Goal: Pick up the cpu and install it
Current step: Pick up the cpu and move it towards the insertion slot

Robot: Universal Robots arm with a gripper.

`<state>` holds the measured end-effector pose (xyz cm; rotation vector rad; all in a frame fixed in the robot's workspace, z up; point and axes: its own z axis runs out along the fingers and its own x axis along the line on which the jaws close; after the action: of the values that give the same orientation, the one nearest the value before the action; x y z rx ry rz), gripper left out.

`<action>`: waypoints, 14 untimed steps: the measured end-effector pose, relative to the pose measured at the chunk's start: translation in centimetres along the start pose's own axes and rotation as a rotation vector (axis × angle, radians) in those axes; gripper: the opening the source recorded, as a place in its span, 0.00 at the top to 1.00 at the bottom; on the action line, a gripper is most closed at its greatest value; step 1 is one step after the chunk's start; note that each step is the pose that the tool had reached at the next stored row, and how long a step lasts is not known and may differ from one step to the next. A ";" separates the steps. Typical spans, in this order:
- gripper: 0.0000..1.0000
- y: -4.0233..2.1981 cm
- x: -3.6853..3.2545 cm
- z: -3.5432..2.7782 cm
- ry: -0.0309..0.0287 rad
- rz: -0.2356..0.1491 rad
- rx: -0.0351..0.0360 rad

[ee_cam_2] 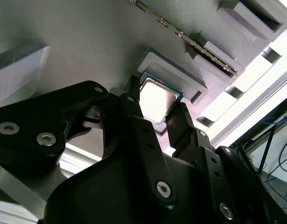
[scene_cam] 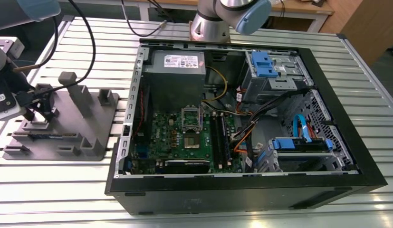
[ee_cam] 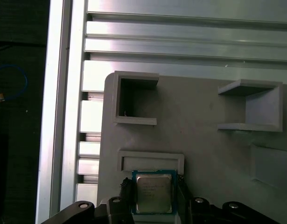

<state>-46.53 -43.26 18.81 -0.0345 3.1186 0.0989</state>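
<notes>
You are at the pick-up step: the tool sits astride the cpu, which lies flat in its recess on the grey holder on the counter, well apart from the computer case. Whether the tool has clamped the chip cannot be told. I judge that getting it out calls for a level, even hold.
</notes>
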 end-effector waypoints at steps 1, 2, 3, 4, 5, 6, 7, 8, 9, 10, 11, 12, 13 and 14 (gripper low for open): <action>0.53 0.00 0.00 -0.01 0.0000 0.000 0.0000; 0.53 0.00 0.00 -0.02 0.0000 0.000 0.0000; 0.53 0.00 0.00 -0.02 0.0000 0.000 0.0000; 0.53 0.00 0.00 -0.03 0.0000 0.000 0.0000; 0.53 0.00 0.00 -0.04 0.0000 0.000 0.0000; 0.53 0.01 0.00 -0.12 0.0004 0.000 0.0003; 0.53 0.01 0.01 -0.22 0.0005 0.000 0.0003; 0.53 0.02 0.00 -0.34 0.0003 0.000 0.0002; 0.53 0.03 -0.01 -0.50 0.0001 0.000 0.0001; 0.53 0.04 -0.01 -0.70 0.0001 0.000 0.0000; 0.53 0.06 -0.02 -0.91 0.0000 0.000 0.0001; 0.53 0.07 -0.02 -1.17 0.0001 0.000 0.0001; 0.53 0.09 -0.03 -1.42 0.0001 0.000 0.0001; 0.53 0.11 -0.04 -1.72 0.0000 0.000 0.0000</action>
<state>-46.53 -43.26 20.54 -0.0343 3.1186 0.0988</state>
